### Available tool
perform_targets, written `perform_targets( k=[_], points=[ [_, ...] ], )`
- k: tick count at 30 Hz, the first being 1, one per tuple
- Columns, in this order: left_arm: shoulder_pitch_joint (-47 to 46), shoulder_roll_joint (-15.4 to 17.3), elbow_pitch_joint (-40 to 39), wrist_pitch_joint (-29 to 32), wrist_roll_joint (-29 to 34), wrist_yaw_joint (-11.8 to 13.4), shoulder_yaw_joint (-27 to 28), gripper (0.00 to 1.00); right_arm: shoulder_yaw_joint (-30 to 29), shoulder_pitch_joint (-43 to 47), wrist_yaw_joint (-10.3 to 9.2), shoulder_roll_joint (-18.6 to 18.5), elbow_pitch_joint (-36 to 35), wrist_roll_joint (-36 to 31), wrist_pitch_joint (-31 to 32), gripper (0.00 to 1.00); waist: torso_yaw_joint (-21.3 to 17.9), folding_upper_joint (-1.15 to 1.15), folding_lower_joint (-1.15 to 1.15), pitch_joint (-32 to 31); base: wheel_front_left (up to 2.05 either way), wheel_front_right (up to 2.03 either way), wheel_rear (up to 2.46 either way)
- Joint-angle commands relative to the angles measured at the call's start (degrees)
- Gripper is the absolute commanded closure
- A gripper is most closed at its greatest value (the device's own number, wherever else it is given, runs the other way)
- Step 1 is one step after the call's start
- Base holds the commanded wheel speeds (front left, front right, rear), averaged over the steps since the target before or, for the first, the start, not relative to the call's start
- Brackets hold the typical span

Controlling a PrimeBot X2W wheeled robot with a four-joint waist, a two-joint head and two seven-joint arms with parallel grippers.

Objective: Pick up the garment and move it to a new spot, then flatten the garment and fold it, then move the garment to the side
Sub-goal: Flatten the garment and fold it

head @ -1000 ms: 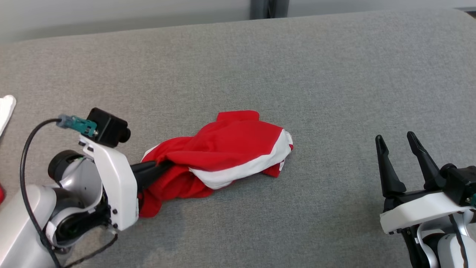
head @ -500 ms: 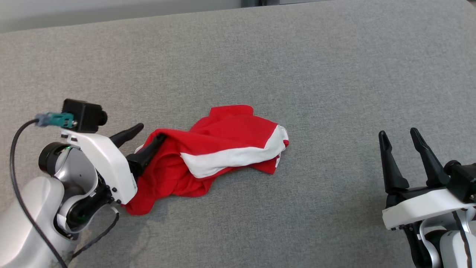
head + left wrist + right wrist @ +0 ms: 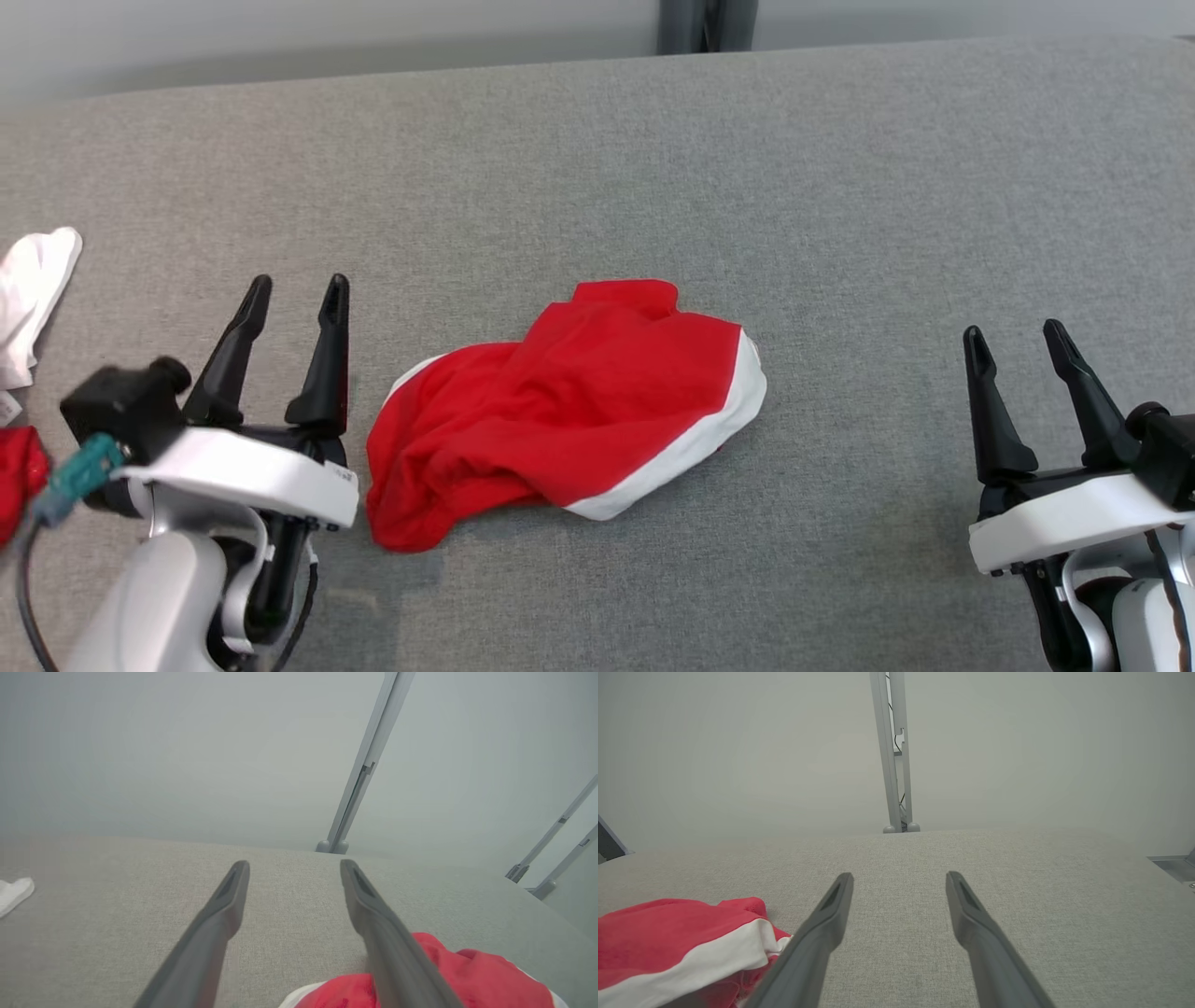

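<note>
Head view: crumpled red-and-white cloth garment (image 3: 569, 420) lay mid-surface (image 3: 840, 187).
Claws: left gripper (image 3: 299, 280), right gripper (image 3: 1013, 327) gaped empty.
Undone: flattening, folding, side-move.

The head camera looked forward and down from above the near edge of the grey padded surface (image 3: 840, 187), with the left gripper (image 3: 300, 278) and right gripper (image 3: 1013, 326) at its lower corners. Each wrist camera sat low and close over that surface, facing along its own fingers (image 3: 822, 933) toward the far edge and a grey post (image 3: 892, 765) beyond. All views shared the red and white garment (image 3: 579, 411): central from above, lower right for the left wrist, lower left for the right wrist. The white cloth (image 3: 33, 280) showed to head and left wrist alike
</note>
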Motion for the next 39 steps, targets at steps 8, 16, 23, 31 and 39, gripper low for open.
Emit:
perform_targets(
  k=[8,16,23,31,39],
  points=[
    [6.64,-1.79,-3.00,-9.34,9.70,6.99,-0.50,0.00,-0.48,1.60,0.01,-0.27,0.05,-0.55,-0.21,0.00,0.94,0.00,0.00,-3.12,0.00,0.00,0.00],
    [12.94,-3.27,-4.87,-10.69,15.62,7.98,-0.56,0.00,-0.98,3.33,0.01,-0.27,-0.17,-0.80,0.33,0.00,1.59,0.00,0.00,-5.20,0.00,0.00,0.00],
    [13.88,-4.16,-4.57,-9.63,17.35,5.48,-3.23,0.00,-0.85,4.02,0.01,-0.27,-0.83,-0.77,0.97,0.00,2.19,0.00,0.00,-5.78,0.00,0.00,0.00],
    [16.54,-5.63,-7.95,2.51,12.40,1.50,-10.51,0.00,-1.11,4.21,0.01,-0.27,-1.34,-0.83,0.99,0.00,2.59,0.00,0.00,-4.75,0.00,0.00,0.00],
    [19.46,-7.28,-11.48,10.85,4.72,0.35,-12.53,0.00,-0.78,2.99,0.01,-0.26,-1.52,-0.62,0.78,0.00,2.67,0.00,0.00,-2.76,0.00,0.00,0.00]
  ],
)
